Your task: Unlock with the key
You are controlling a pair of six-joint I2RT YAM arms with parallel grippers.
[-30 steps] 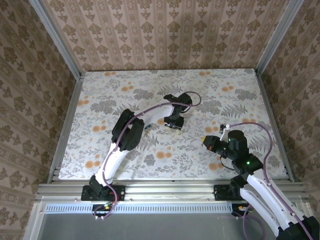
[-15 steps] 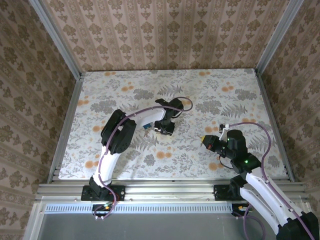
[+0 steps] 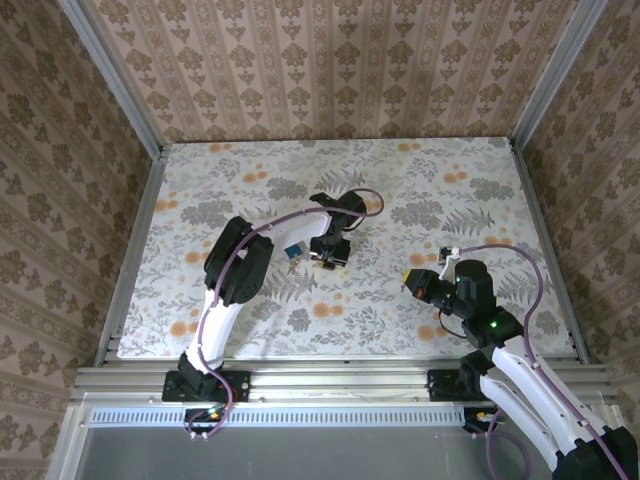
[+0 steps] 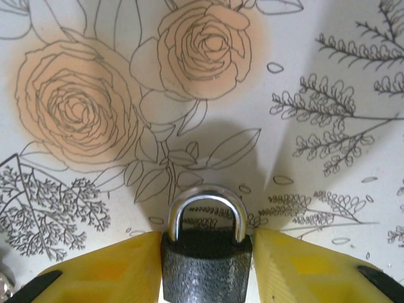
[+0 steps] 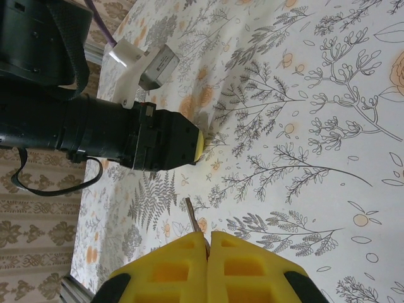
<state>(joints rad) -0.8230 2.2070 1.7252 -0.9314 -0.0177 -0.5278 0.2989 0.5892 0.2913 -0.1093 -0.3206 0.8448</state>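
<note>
In the left wrist view a black padlock point(image 4: 206, 271) with a closed silver shackle point(image 4: 206, 201) sits between the yellow fingers point(image 4: 113, 268) of my left gripper point(image 4: 206, 255), which press on both sides of its body. That gripper point(image 3: 328, 254) is near the table's middle. My right gripper point(image 5: 207, 243) is shut on the key point(image 5: 192, 218), whose thin blade sticks out past the pads toward the left gripper point(image 5: 170, 140). From above, the right gripper point(image 3: 413, 282) is to the right of the left one, with a gap of table between them.
The floral tablecloth point(image 3: 430, 190) covers the table, with patterned walls on three sides and a metal rail point(image 3: 330, 378) along the near edge. The left arm's black wrist and cable point(image 5: 57, 126) lie across the upper left of the right wrist view.
The left gripper has moved left and a little toward the near edge. The right gripper has stayed in place, still shut on the key.
</note>
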